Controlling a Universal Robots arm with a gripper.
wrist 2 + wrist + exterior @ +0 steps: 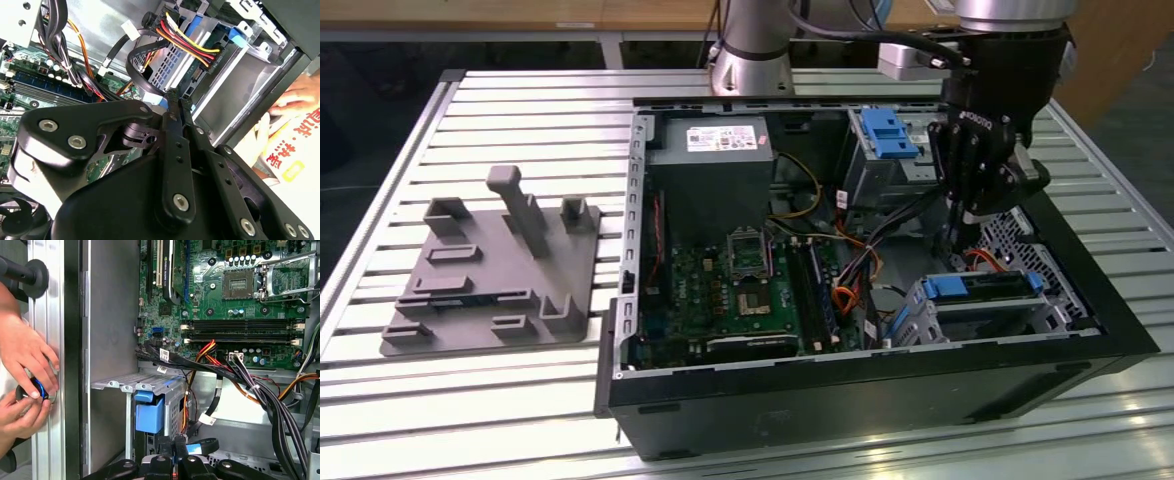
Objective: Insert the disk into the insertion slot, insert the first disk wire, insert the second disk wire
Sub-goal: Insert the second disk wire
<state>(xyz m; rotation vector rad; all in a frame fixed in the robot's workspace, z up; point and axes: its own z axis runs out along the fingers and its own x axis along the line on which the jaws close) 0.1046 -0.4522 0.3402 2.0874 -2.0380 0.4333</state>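
The disk (983, 288), silver in a blue carrier, sits inside the insertion slot (1051, 312), a small grey cage at the case's front on the exterior view's right. Its blue handle (149, 415) sticks out of the cage (131, 384). A plug with red, yellow and black wires (199, 54) meets the disk's back edge. My gripper (974, 225) hangs just behind the disk inside the case. In both wrist views its fingers (173, 112) are pressed together on the blue-tipped end of a black flat wire (136, 62), which loops beside the cage (170, 67). That wire end (199, 447) lies by my gripper (172, 444).
A larger grey cage with a blue latch (887, 135) stands at the case's back. The motherboard (747, 290) and loose cable bundles (260, 385) fill the case floor. A person's hands (25, 365) work outside the case wall. A grey fixture (494, 270) lies on the table.
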